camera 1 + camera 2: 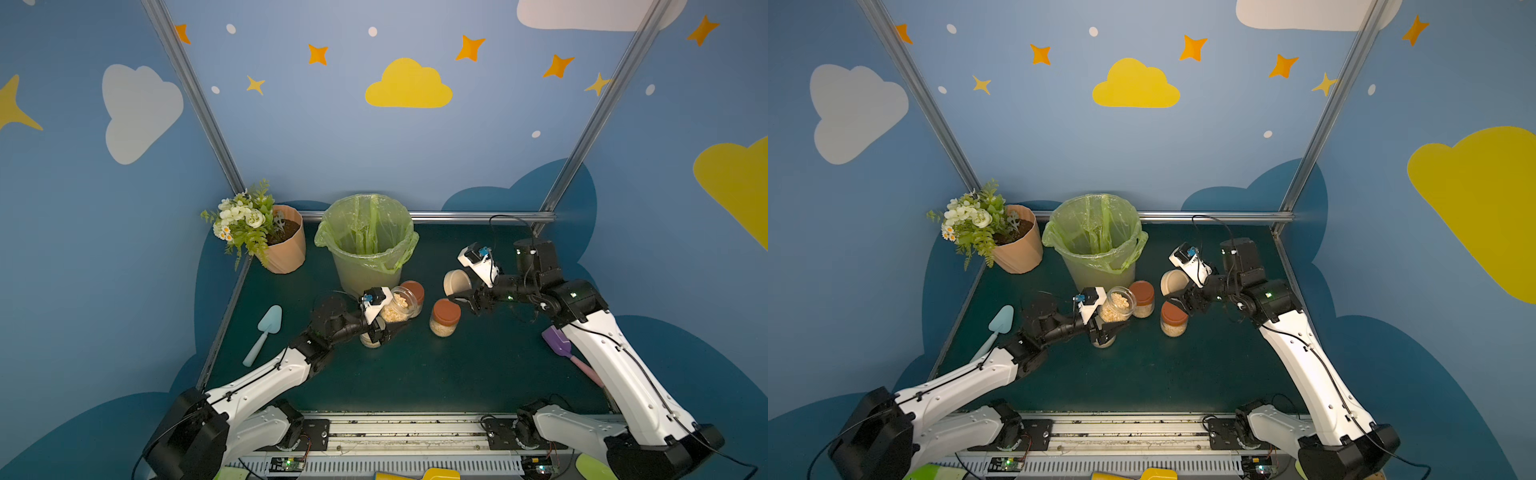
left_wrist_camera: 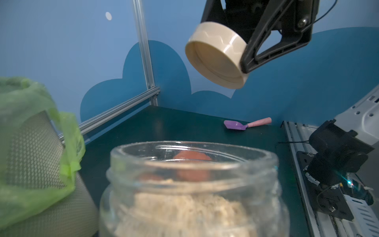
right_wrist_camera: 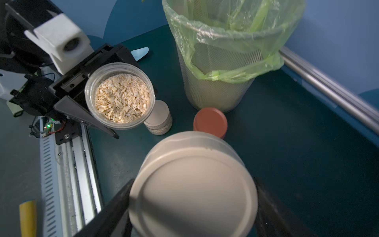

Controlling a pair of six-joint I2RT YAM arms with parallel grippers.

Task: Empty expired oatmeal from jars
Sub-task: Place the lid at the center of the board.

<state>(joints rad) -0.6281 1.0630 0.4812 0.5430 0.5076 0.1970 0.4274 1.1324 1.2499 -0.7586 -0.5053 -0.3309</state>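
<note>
Here, my left hand [image 1: 386, 326] was clamped on the open jar [image 1: 401, 305] of oatmeal [image 3: 122, 98], centre frame, beside the bin [image 1: 368, 245]; my right hand [image 1: 467, 293] pinched a beige lid [image 1: 456, 283]. Tipping required the mouth above the rim.

The left gripper [image 1: 1112, 323] holds a lidless, tilted jar [image 1: 1119, 307] of oatmeal [image 1: 1120, 300]; at its three o'clock, the right gripper [image 1: 1178, 291] clasps a beige lid [image 1: 1172, 282].

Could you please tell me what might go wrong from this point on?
The open jar hangs short of the bin; tipping early could spill oatmeal onto the table or the beige-lidded jar beneath. Swinging it toward the bin could clip the orange-lidded jar beside it.
</note>
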